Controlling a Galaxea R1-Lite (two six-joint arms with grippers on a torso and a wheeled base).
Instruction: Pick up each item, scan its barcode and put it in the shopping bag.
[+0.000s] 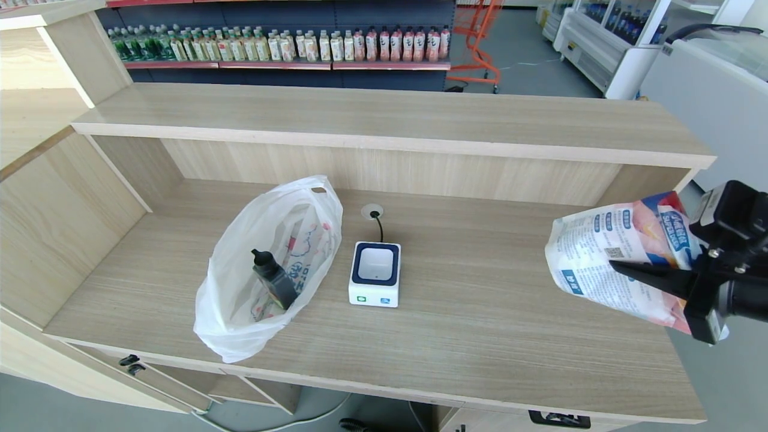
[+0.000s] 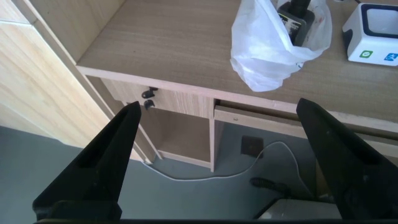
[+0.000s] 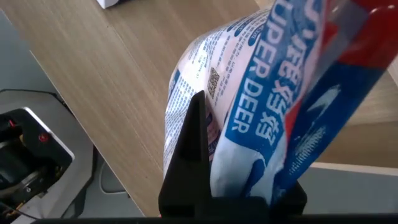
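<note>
Right gripper (image 1: 624,270) pinched a pouch (image 1: 603,249) aloft over the desk's (image 1: 480,324) right edge. Scanner (image 1: 375,273) sat mid-desk, with the bag (image 1: 240,252) just beside it, toward the left edge. The pouch's code side likely needed turning squarely down over the scanner window. Left gripper (image 2: 219,106) hung spread beyond the front edge.

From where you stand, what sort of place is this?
Probably a small supermarket's checkout: a barcode scanner and a shopping bag sit on the wooden counter, shelves of bottled drinks line the aisle behind, and display freezers stand at the far right.
</note>
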